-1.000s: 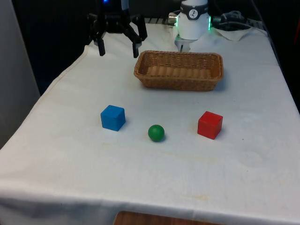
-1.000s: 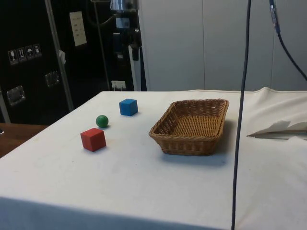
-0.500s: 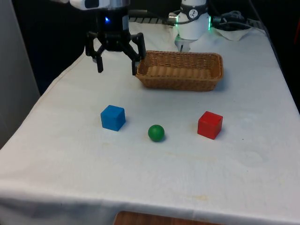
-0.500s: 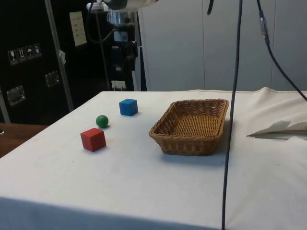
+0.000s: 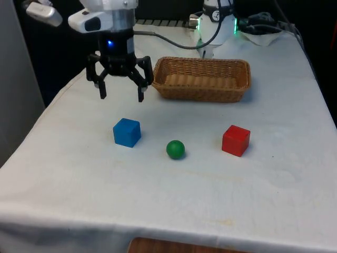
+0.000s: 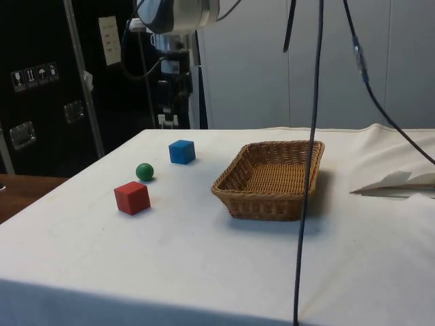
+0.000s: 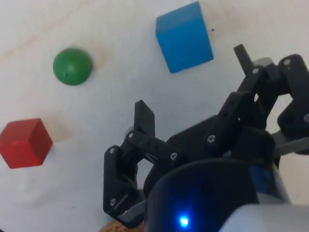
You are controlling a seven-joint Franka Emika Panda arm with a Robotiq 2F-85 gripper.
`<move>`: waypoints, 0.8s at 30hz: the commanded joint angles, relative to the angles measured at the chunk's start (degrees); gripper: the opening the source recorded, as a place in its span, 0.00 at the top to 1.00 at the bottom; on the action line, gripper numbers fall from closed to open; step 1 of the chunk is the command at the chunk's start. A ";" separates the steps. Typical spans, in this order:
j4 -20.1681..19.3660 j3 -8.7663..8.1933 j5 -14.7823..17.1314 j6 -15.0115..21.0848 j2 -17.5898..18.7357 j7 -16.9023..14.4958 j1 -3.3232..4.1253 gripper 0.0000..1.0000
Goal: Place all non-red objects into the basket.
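A blue cube rests on the white cloth toward the front view's left. Beside it lie a green ball and, further toward the front view's right, a red cube. The wicker basket stands empty behind them. My gripper hangs open above the cloth, just behind and a little left of the blue cube, holding nothing.
The basket's left end sits close to my gripper's right finger in the front view. White cloth folds and cables lie at the table's far end. A hanging cable crosses the side view in front of the basket.
My gripper has come down and forward from the table's far left corner toward the blue cube, staying open. The cubes, ball and basket have not moved.
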 commanded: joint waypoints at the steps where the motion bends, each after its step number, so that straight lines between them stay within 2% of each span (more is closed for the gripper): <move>1: 0.69 0.23 0.86 -0.57 0.57 -0.52 -0.69 0.00; 2: 0.86 0.11 1.26 -0.57 0.86 -0.74 -0.74 0.00; 3: 0.40 -0.29 0.92 -0.06 0.69 -0.46 -0.17 0.00; 4: 0.57 -0.34 1.26 -0.11 0.92 -0.63 -0.23 0.00; 5: 1.09 0.06 2.12 -0.57 1.49 -0.92 -0.92 0.00; 9: 1.26 0.00 4.18 -0.57 2.46 -1.15 -1.26 0.00; 12: 1.15 0.00 5.44 -0.74 2.86 -1.09 -1.20 0.00; 13: 0.86 -0.46 5.10 -0.23 2.75 -0.97 -0.74 0.00; 14: 1.15 0.00 5.84 -0.86 2.92 -1.09 -1.20 0.00; 20: 1.20 0.06 8.48 -1.32 4.01 -0.86 -1.15 0.00; 21: 0.86 -0.40 8.14 -1.03 3.78 -0.92 -0.74 0.00; 22: 1.20 0.06 8.77 -1.38 4.18 -0.80 -1.09 0.00; 24: 1.49 0.17 10.08 -1.49 4.87 -0.86 -1.20 0.00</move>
